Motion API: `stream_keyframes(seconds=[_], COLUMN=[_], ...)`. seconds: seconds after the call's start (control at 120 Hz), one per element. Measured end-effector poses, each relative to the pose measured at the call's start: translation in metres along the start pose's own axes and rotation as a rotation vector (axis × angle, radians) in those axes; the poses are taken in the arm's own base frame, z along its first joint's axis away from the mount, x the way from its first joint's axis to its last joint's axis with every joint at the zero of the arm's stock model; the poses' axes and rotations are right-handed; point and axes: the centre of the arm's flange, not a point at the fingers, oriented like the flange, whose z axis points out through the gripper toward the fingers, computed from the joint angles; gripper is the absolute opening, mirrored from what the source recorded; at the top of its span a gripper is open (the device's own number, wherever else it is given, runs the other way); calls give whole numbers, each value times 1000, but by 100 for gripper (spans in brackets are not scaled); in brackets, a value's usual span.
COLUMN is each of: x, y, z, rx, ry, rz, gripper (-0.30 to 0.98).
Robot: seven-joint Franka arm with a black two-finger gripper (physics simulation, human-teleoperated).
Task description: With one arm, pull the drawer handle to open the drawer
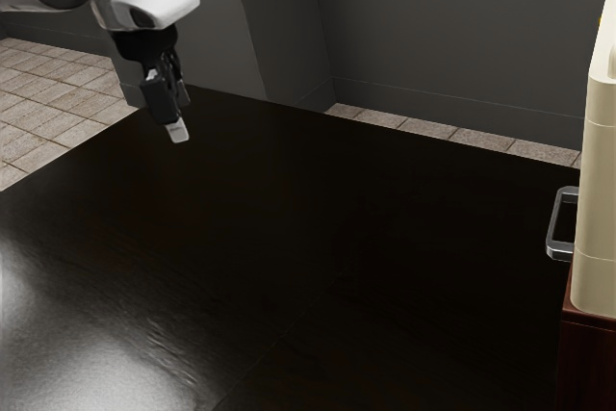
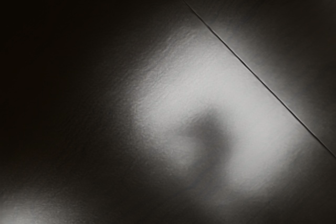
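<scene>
My gripper [image 1: 177,128] points down above the dark table at the exterior view's upper left, far from the handle. Whether it is open or shut cannot be made out. A grey metal drawer handle [image 1: 553,227], shaped like a squared loop, juts from the furniture at the exterior view's right edge. The drawer front behind it is mostly hidden by a cream rounded body [image 1: 599,190], so how far the drawer stands out cannot be told.
The dark table top [image 1: 318,238] stretches between the gripper and the handle. Below my hand, the wrist view has a glossy dark surface [image 2: 184,93] with a thin seam and a soft shadow. Reddish-brown wood [image 1: 587,363] lies under the cream body.
</scene>
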Motion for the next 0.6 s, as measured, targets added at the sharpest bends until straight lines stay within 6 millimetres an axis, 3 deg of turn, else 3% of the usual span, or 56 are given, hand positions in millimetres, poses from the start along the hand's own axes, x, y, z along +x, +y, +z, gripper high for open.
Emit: stream_keyframes(seconds=[0.167, 0.267, 0.333, 0.408, 0.533, 0.6], x=[2, 23, 42, 44, 39, 46], y=[2, 19, 36, 52, 54, 58], z=[4, 10, 10, 12, 16, 19], rx=[-6, -23, -28, -32, -15, 0], ry=[-1, 0, 4, -3, -29, -54], rz=[18, 75, 172, 285, 468, 590], gripper=[68, 68, 68, 68, 68, 68])
